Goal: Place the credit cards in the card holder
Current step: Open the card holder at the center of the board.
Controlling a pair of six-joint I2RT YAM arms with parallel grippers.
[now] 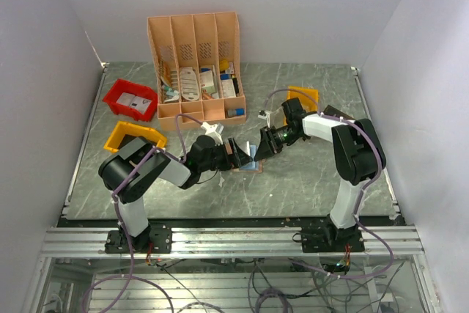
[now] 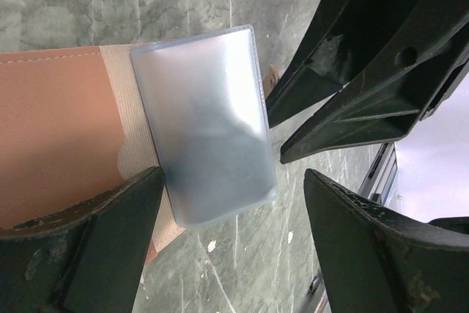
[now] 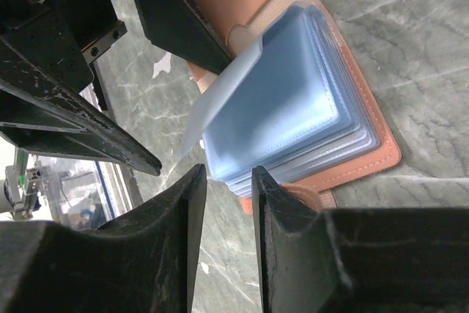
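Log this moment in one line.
left claw: open, over clear pocket | right claw: slightly open, empty, beside pocket stack | card holder: lying open on table

card holder (image 3: 293, 108) tan-brown, pale blue pockets | table (image 1: 308, 181) green-grey marbled

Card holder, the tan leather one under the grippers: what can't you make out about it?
Top view: tan leather card holder mostly hidden beneath left gripper and right gripper, too small for detail.
Left wrist: frosted clear pocket blurs any card inside.
Right wrist: lifted pale sheet, card or pocket, unclear.
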